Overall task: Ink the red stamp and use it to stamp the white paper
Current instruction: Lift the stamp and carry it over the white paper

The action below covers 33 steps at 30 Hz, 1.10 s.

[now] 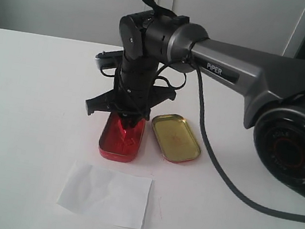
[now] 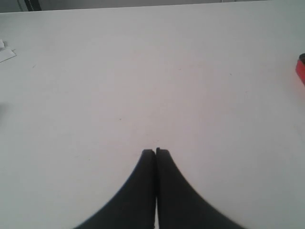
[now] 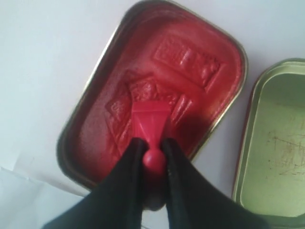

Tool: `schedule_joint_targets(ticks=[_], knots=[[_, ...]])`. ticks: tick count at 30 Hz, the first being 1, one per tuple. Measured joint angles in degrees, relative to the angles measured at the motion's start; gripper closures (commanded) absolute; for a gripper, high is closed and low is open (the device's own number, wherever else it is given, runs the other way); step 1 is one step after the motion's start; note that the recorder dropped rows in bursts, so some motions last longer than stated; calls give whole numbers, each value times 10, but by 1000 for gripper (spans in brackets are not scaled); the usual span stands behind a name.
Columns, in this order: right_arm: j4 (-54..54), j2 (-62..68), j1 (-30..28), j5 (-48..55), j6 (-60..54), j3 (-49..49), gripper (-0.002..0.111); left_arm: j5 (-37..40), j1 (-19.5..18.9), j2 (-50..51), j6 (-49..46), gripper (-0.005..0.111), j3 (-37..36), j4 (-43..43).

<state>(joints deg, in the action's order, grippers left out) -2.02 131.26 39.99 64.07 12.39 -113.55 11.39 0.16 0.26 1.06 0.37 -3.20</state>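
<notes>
I'm pressing the small red plastic stamp (image 3: pixel 151 117), clamped in my right gripper (image 3: pixel 152 145), into the red ink tin (image 3: pixel 90 102); next, lifting toward the thin white paper (image 1: pixel 106 194).

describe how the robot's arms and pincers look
The right arm is a smooth grey link lettered PiPER in white, with black wrist joints, a loose black cable and a black round housing ringed in red. The right pincer and left pincer both have matte black, tapering curved fingers.
</notes>
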Motion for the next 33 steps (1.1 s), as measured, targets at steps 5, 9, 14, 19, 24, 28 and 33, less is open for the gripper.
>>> schedule_joint_targets(ticks=[5,9,14,19,24,28,33], knots=[[-1,-1,0,-1,0,-1,108,0,0,0,0,107,0,0],[-1,-1,0,-1,0,-1,108,0,0,0,0,107,0,0],[-1,-1,0,10,0,-1,108,0,0,0,0,107,0,0],[-1,-17,0,44,-6,-2,108,0,0,0,0,107,0,0],[-1,-22,18,56,-39,-4,108,0,0,0,0,107,0,0],[3,-29,53,57,-56,-4,108,0,0,0,0,107,0,0],[7,-44,76,57,-71,6,108,0,0,0,0,107,0,0]])
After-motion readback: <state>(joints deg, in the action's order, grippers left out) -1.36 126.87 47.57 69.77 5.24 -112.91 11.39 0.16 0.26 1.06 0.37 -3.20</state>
